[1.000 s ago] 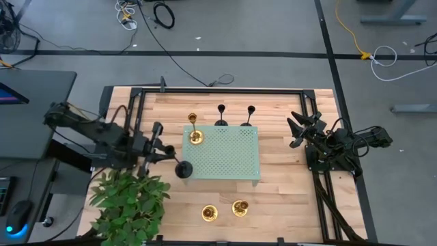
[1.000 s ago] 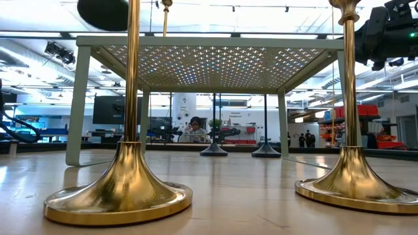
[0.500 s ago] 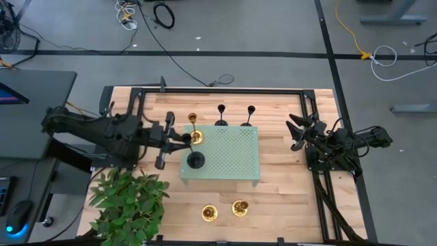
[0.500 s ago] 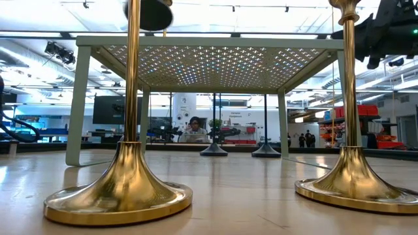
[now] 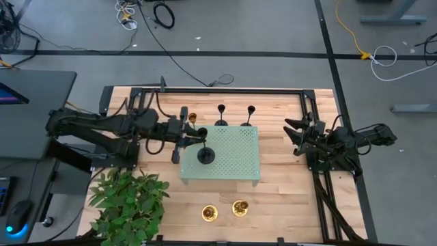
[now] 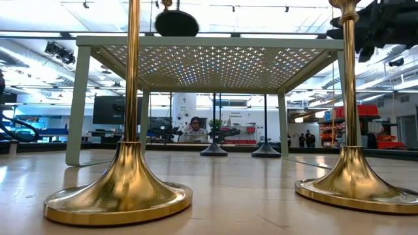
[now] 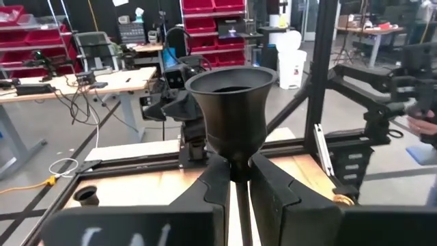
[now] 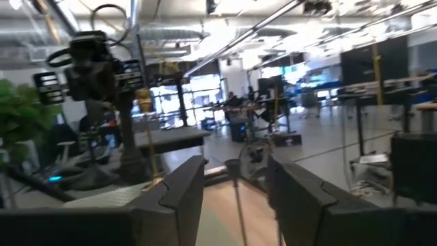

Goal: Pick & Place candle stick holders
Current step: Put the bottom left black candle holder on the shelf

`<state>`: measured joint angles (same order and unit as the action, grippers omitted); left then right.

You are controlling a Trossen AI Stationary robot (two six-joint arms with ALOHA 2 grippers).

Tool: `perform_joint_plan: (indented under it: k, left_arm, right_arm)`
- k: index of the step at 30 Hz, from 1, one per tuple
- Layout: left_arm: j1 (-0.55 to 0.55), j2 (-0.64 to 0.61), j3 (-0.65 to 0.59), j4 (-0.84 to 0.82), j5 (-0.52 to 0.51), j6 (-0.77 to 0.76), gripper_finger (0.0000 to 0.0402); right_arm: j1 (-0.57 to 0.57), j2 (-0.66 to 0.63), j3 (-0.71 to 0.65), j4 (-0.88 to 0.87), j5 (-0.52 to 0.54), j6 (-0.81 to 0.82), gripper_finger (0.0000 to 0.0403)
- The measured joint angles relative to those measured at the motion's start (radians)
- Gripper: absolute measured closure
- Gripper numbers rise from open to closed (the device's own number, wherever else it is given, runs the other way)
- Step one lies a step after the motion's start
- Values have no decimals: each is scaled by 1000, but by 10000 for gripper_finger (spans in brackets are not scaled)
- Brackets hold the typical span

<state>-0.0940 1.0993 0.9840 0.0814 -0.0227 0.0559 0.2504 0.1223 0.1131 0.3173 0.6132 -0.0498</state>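
Note:
My left gripper reaches in level from the left and is shut on a black candle stick holder, over the left part of the pale green tray. A gold holder rises at the tray's far left corner, its base hidden by the gripper. Two black holders stand on their bases on the table past the tray's far edge. Two gold holders stand near the front edge. My right gripper waits open at the right, touching nothing. My left gripper pinches the black holder's thin stem, just under its cup, between the two fingers. The fingers come level from the table's left and lie across the stem. The holder hangs upright, its round base just above the tray top.
A potted plant fills the near left corner. A black metal frame runs along the far and side edges. In the low view the two near gold holders stand in front of the tray's legs.
My left gripper has carried the black holder toward the table's right and a little toward the far edge. It has gone from beside the tray's near left corner to over the tray, upright and slightly higher. My right gripper has turned a little in place.

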Motion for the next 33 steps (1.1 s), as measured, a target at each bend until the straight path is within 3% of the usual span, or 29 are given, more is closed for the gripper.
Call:
perform_joint_plan:
  k: [8,23,33]
  left_arm:
    - [48,33,2,56,51,-19,364]
    - [64,33,2,124,101,-27,363]
    - [64,79,-1,142,100,-27,363]
  right_arm:
    - [0,218,96,65,-133,61,240]
    - [0,735,344,175,-264,92,240]
    - [-7,1007,542,188,-286,67,240]
